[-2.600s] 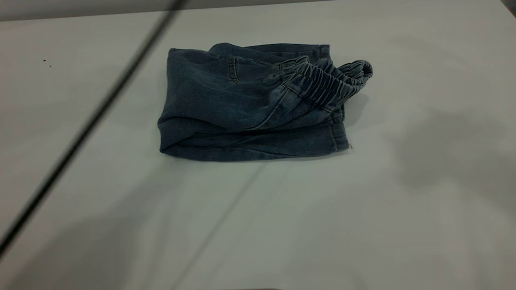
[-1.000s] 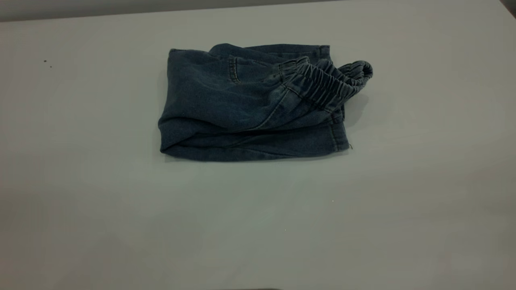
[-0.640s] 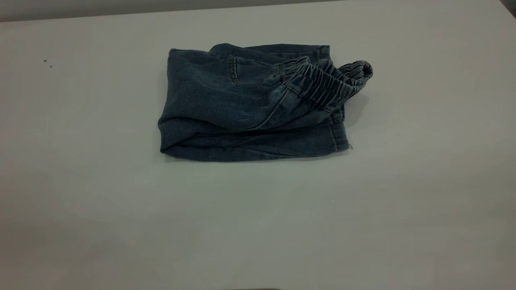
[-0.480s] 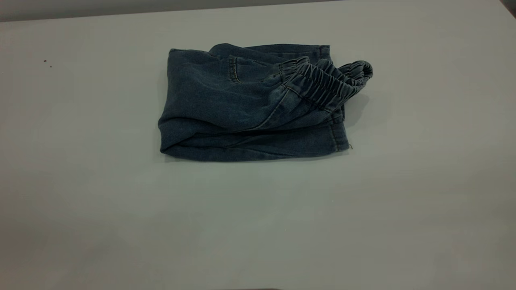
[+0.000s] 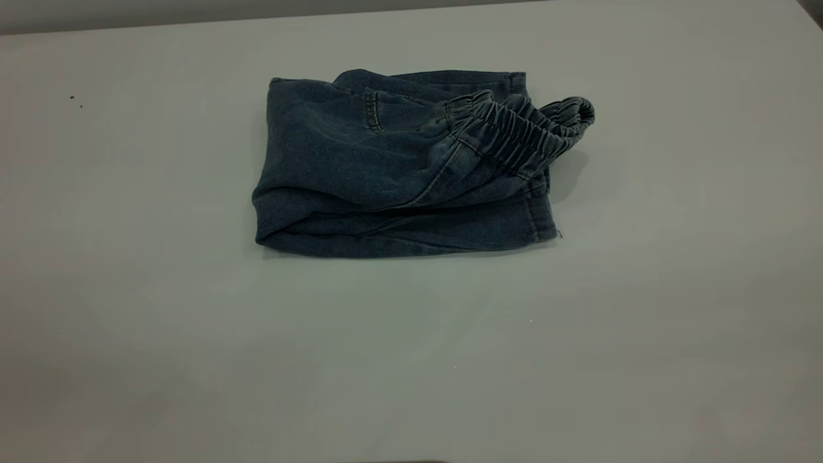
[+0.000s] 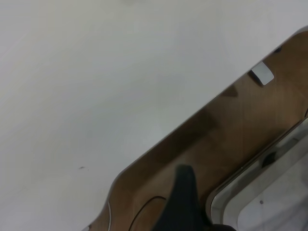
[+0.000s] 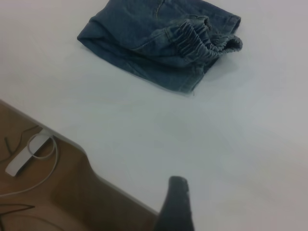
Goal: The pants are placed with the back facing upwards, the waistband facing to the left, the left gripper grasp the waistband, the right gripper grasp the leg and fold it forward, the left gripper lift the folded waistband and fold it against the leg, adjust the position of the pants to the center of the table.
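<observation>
The folded pants look soft and limp, best gripped at the thick ruched waistband; neither gripper's state is discernible.

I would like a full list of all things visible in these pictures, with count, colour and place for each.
pants: one, blue denim, folded, lying on the table a little behind its middle in the exterior view.
waistband: one, blue, ruched, on top at the pants' right end.
table: one, pale grey-white, filling the exterior view.
floor: brown, beyond the table edge in both wrist views.
white cable: one, looped on the floor.
left gripper: one dark finger in view, beside the table edge.
right gripper: one dark finger in view, at the table's edge, away from the pants.
</observation>
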Tool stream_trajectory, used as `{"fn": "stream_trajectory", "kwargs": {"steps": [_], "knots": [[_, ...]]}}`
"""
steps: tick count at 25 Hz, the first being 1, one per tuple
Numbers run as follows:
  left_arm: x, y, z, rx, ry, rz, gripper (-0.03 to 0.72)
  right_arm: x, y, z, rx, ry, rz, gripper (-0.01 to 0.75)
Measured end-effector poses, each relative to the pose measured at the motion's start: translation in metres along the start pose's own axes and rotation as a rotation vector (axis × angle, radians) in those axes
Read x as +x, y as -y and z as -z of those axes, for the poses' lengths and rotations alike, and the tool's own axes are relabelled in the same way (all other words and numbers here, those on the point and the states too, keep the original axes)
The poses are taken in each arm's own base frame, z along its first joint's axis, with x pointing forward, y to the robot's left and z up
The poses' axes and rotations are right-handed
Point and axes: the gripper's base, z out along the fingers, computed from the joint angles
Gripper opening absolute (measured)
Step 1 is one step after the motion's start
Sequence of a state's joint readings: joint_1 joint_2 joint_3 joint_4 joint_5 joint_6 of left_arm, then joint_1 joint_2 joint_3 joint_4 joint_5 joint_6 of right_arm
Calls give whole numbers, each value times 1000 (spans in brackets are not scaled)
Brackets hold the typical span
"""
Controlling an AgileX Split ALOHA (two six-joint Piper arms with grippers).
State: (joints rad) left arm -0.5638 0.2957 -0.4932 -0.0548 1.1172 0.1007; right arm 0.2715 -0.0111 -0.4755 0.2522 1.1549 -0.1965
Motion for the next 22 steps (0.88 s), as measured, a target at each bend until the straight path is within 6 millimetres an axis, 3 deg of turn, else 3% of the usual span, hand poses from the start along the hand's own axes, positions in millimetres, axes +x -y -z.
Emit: {"fn": "stream_trajectory", "kwargs": {"steps": [4,10,16,22], "knots": [[0,-1,0,-14,1,16,586,0,0,0,0,0,0,560],[7,-7,10,-221,75,212,586,-1,-1,-2,102,6,-65,560],[24,4,28,-403,239,311,586,-4,0,-6,261,14,-163,560],[29,8,31,-447,278,328,587,-4,0,-7,299,16,-186,560]]}}
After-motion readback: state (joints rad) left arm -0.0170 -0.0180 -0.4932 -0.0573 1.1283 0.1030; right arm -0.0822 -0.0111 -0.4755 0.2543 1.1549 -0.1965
